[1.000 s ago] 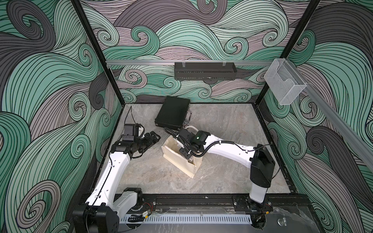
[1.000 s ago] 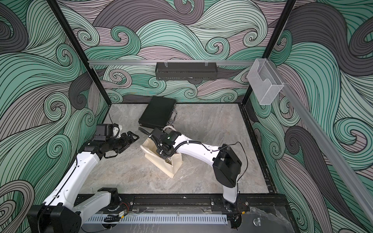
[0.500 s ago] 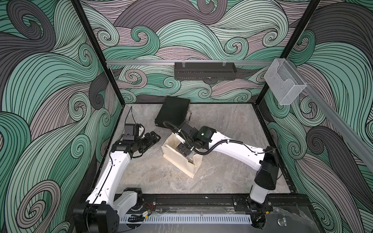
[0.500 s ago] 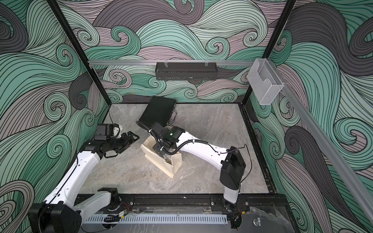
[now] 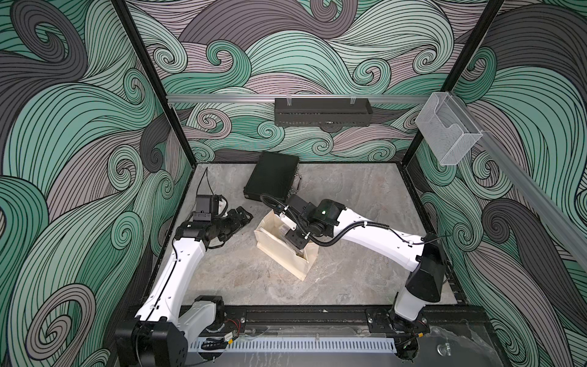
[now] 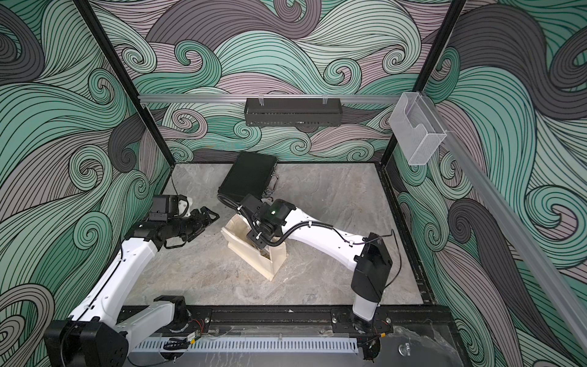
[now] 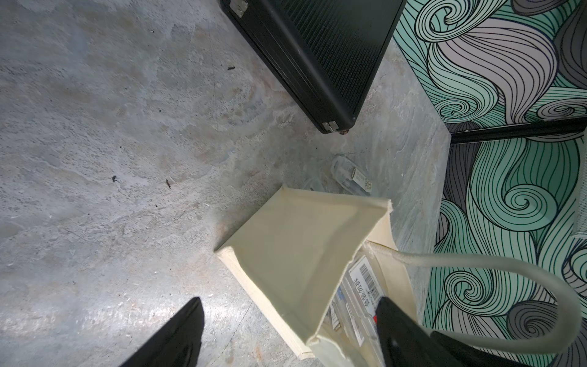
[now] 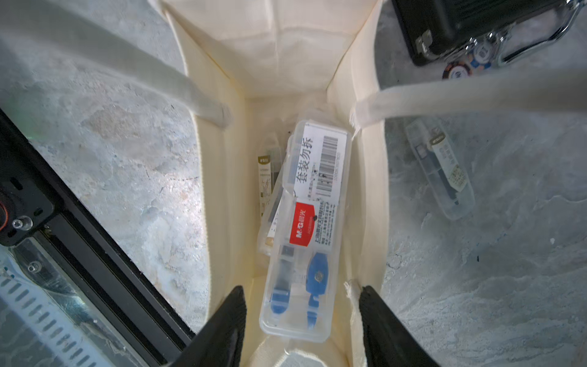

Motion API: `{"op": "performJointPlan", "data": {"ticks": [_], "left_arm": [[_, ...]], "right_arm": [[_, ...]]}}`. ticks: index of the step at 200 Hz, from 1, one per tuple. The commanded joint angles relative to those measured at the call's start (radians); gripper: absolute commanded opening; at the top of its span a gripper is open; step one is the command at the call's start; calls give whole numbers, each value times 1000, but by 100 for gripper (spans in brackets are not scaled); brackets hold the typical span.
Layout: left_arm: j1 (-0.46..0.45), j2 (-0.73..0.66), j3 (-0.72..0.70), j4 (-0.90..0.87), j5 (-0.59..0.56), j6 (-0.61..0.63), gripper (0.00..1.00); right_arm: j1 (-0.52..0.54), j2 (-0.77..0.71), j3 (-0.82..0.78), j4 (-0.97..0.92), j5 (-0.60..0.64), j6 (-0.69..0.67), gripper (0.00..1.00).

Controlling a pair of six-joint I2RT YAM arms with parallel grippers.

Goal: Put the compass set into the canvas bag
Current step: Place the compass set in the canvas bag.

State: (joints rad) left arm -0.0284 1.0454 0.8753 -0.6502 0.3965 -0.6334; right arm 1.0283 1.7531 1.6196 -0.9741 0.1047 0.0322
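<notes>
The cream canvas bag (image 5: 279,252) (image 6: 254,259) stands open mid-table. In the right wrist view the compass set (image 8: 306,222), a clear case with a blue compass and a red label, lies in the canvas bag (image 8: 286,41) on top of other things. My right gripper (image 8: 302,288) hangs open over the bag's mouth; the case lies loose below its jaws, touching neither finger. My left gripper (image 5: 246,217) (image 7: 289,300) is open at the bag's left end, one finger by the canvas bag (image 7: 295,241) mouth. It holds nothing.
A black briefcase (image 5: 273,178) (image 7: 317,54) lies behind the bag, with poker chips (image 8: 457,71) beside it. A second clear case (image 8: 441,168) (image 7: 351,174) lies on the table next to the bag. A slim packet (image 8: 268,178) sits under the compass set.
The right arm's wrist has shifted slightly back and right over the bag, its elbow swinging outward. The left arm has not moved.
</notes>
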Motion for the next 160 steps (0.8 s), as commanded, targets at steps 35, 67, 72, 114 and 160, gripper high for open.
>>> {"op": "performJointPlan", "data": {"ticks": [35, 67, 72, 114, 160], "left_arm": [[7, -5, 2, 7, 4, -8, 86], [7, -9, 1, 3, 0, -3, 86], [7, -9, 1, 3, -1, -3, 86], [7, -9, -1, 3, -1, -2, 86], [7, -9, 1, 0, -2, 0, 86]], "right_arm": [[1, 77, 5, -74, 21, 15, 48], [2, 134, 50, -65, -25, 15, 40], [2, 140, 59, -63, -30, 16, 40], [3, 140, 98, -27, -74, 17, 40], [3, 132, 134, -25, -69, 22, 60]]}}
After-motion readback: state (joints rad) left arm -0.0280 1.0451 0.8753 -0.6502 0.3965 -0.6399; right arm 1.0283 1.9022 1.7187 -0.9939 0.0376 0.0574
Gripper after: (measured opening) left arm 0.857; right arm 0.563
